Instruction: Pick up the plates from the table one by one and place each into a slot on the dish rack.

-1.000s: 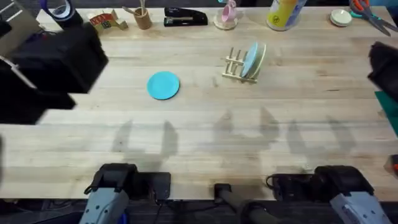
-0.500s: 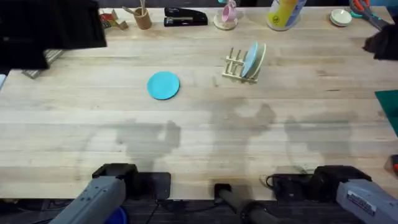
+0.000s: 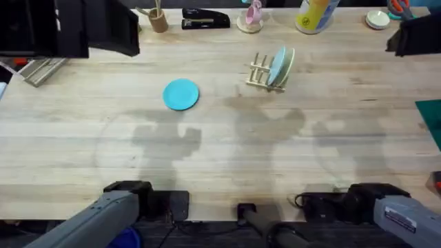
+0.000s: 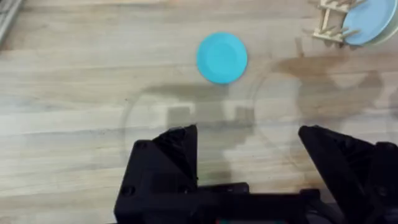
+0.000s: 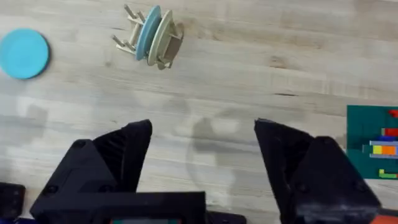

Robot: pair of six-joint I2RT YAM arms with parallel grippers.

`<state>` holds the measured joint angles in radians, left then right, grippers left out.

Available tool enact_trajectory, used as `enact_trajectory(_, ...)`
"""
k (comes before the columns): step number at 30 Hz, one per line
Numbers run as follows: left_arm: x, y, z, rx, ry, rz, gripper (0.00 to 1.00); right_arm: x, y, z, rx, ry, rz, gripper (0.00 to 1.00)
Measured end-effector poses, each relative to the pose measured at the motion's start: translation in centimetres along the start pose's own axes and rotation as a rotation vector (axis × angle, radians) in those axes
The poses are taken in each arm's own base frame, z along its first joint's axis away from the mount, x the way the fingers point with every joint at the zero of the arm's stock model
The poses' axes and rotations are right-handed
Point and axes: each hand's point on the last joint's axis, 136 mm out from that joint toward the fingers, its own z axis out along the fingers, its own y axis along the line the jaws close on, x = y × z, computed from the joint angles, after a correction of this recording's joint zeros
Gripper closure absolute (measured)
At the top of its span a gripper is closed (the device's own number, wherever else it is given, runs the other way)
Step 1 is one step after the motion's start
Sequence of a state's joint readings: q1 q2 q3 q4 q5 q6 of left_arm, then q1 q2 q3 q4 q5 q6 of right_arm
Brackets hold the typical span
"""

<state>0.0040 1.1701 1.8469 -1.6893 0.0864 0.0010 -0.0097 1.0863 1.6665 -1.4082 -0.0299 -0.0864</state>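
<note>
Left gripper: jaws set wide apart; nothing between the fingers; nothing touched; raised above the bare table, with the turquoise plate ahead of the fingertips
Right gripper: jaws set wide apart; nothing held; nothing touched; raised above bare wood, well apart from the rack
Turquoise plate: lies flat on the table, left of centre in the overhead view; well apart from the dish rack; free of both grippers
Dish rack: stands on the table, right of the turquoise plate, toward the far edge
Pale blue plate: stands on edge in the rack, tilted, between the pegs
Cream plate: stands on edge just beside the pale blue plate, on the side away from the free pegs; the two appear to touch
Table: light plank top; shadows of the arms fall across the middle
</note>
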Motion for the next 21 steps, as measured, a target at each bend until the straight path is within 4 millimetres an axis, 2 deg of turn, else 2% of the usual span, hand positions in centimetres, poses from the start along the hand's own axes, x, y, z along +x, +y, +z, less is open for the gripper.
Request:
enact_trajectory(9,-0.22,-0.13,0.61,0.011,0.022,-0.002,0.007,-0.04,0.0,-0.01,0.0,-0.001,0.0,0.007)
enact_trajectory(10,-0.22,-0.23,0.61,0.017,0.022,-0.004,0.113,-0.04,0.0,-0.01,0.0,-0.001,0.0,0.007)
enact_trajectory(15,-0.21,-0.4,0.6,0.026,0.022,-0.002,0.889,-0.04,0.0,-0.01,0.0,-0.001,0.0,0.008)
enact_trajectory(17,-0.21,-0.41,0.61,0.027,0.022,0.001,0.953,-0.04,0.0,-0.01,0.0,-0.001,0.0,0.008)
enact_trajectory(21,-0.21,-0.45,0.6,0.03,0.022,0.001,0.958,-0.04,0.0,-0.01,0.0,-0.001,0.0,0.009)
